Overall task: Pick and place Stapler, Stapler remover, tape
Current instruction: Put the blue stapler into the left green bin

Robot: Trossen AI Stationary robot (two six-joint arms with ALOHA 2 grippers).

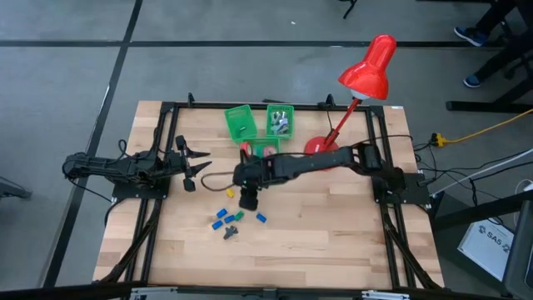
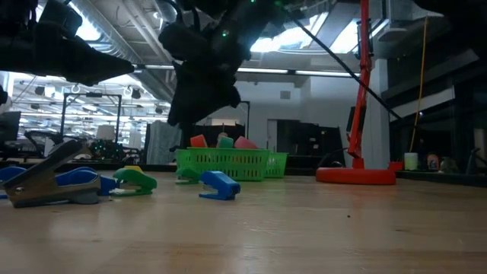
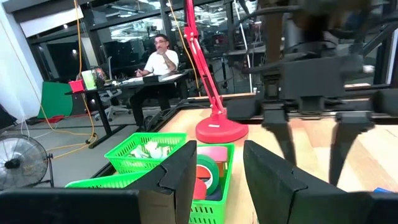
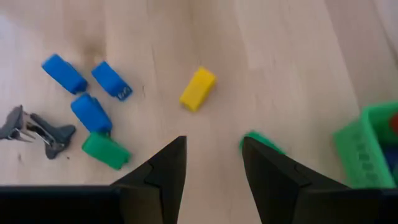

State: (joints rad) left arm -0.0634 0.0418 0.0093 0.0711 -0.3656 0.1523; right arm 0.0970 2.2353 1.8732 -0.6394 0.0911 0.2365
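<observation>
Several small staplers lie loose on the wooden table: blue ones [image 4: 90,112], two green ones [image 4: 104,149] and a yellow one [image 4: 198,89]. A grey claw-like stapler remover [image 4: 37,130] lies beside them. Tape rolls [image 3: 211,168] sit in a green basket [image 1: 262,150]. My right gripper [image 4: 214,168] hangs open above the table, slanting down, between the loose pieces and that basket, with nothing between its fingers [image 1: 248,200]. My left gripper [image 1: 193,162] stays level at the table's left side, open and empty.
Two more green baskets [image 1: 240,123] [image 1: 280,121] stand at the far edge. A red desk lamp stands with its base [image 1: 321,148] right of the baskets, under my right arm. A person sits at a desk [image 3: 158,59] beyond the table. Bare wood lies toward the near edge.
</observation>
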